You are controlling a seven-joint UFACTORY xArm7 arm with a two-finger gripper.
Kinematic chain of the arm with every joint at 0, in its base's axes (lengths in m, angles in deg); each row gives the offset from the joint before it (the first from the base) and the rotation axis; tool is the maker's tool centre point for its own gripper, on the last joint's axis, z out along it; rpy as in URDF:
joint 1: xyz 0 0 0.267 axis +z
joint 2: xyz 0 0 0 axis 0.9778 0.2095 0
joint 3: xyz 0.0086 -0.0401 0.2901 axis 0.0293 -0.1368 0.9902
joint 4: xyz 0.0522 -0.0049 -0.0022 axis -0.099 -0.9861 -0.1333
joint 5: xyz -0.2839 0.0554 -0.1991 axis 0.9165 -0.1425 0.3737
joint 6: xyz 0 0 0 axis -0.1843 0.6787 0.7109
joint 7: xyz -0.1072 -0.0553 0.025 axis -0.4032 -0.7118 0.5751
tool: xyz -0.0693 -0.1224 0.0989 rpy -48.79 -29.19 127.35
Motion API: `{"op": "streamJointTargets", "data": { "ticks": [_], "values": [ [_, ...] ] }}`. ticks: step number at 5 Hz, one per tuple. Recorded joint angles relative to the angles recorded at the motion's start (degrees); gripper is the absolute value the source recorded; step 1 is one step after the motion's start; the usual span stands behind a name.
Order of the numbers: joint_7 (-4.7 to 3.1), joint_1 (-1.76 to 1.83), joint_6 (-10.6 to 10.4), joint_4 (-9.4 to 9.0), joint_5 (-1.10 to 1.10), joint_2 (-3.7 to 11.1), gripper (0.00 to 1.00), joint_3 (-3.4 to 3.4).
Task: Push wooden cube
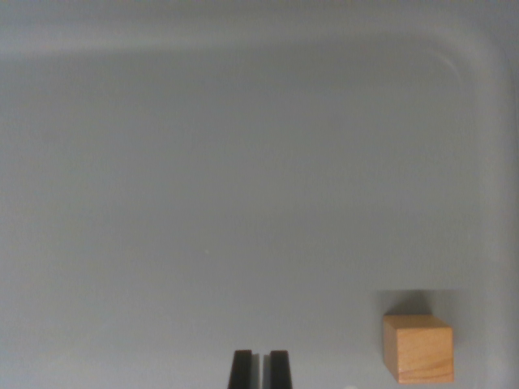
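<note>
A small light wooden cube (418, 348) rests on the grey floor of a tray, in the lower right of the wrist view. My gripper (260, 369) shows at the bottom middle as two black fingertips (242, 369) standing side by side with only a thin slit between them, holding nothing. The cube lies well off to the wrist view's right of the fingertips, apart from them.
The grey tray (243, 178) fills the whole view. Its raised rim (454, 57) runs along the top and curves down the right side, close behind the cube.
</note>
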Motion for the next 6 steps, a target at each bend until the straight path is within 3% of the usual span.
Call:
{"op": "streamJointTargets", "data": {
  "ticks": [1,2,3,4,5,6],
  "values": [
    [-0.41,-0.39,-1.84,-2.07,0.48,-0.2,0.0,-0.44],
    [-0.41,-0.39,-1.84,-2.07,0.48,-0.2,0.0,-0.44],
    [-0.86,-0.81,-3.81,-4.29,0.99,-0.41,0.0,-0.91],
    [-0.86,-0.81,-3.81,-4.29,0.99,-0.41,0.0,-0.91],
    [-1.32,-1.25,-5.88,-6.62,1.53,-0.64,0.0,-1.4],
    [-1.32,-1.25,-5.88,-6.62,1.53,-0.64,0.0,-1.4]
  ]
}}
